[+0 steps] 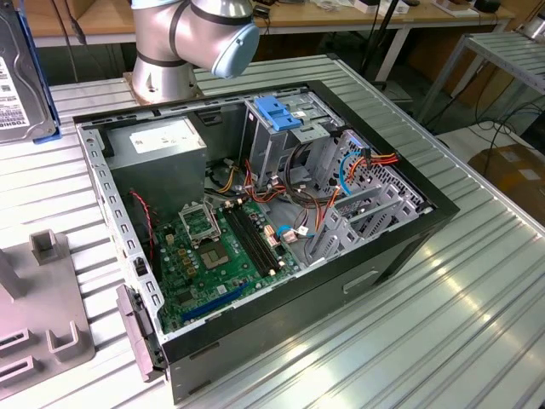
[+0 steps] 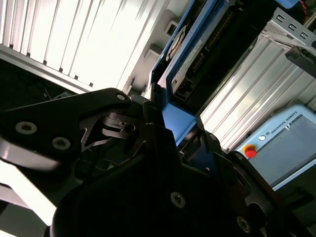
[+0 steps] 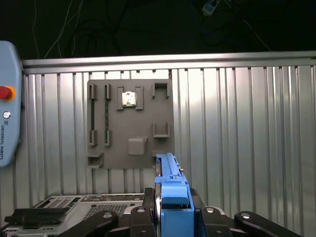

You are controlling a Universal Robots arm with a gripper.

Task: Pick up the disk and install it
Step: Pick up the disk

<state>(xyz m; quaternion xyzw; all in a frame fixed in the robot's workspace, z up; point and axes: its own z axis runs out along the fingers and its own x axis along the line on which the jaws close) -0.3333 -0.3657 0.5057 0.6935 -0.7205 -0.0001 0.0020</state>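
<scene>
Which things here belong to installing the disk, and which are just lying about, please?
Job in hand:
disk, gripped in the tool
drive cage
open computer case

Lying about:
grey fixture plate
teach pendant

Ribbed aluminium table (image 1: 443, 332) is carrying everything, and its slats are throwing back strong glare. Open black computer case (image 1: 409, 247) is lying on its side mid-table with the open face up. Grey fixture plate (image 1: 47, 336) with raised brackets is sitting flat on the slats toward the exterior view's left, near the case's corner but apart from it. Robot arm base (image 1: 157, 81) is standing on the table behind the case. In the first wrist view, pale blue pendant (image 3: 7, 98) is showing beside the plate; cannot tell whether it is resting on the slats.
</scene>
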